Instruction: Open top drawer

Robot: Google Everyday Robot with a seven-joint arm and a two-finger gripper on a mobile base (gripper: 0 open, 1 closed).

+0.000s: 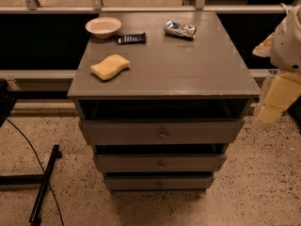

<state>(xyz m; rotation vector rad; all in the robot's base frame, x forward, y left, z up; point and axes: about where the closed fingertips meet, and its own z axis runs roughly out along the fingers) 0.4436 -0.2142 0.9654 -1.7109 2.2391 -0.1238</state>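
text: none legible | bar (131, 38), back left of worktop (188, 69): print unreadable | packet (180, 29), back edge: print unreadable | gripper (271, 108): off right edge

Single camera view. Set high, in front of the drawer unit (160, 164), pitched down and facing its front. Takes in the whole tabletop (188, 65) from above, plus all three fronts foreshortened, top drawer (197, 132) uppermost. Near enough for the unit to fill mid-frame; speckled floor (254, 192) along bottom and sides, rail (141, 8) across top edge. Gripper (275, 100) at right frame edge, beside the tabletop's right front corner, partly cut off.
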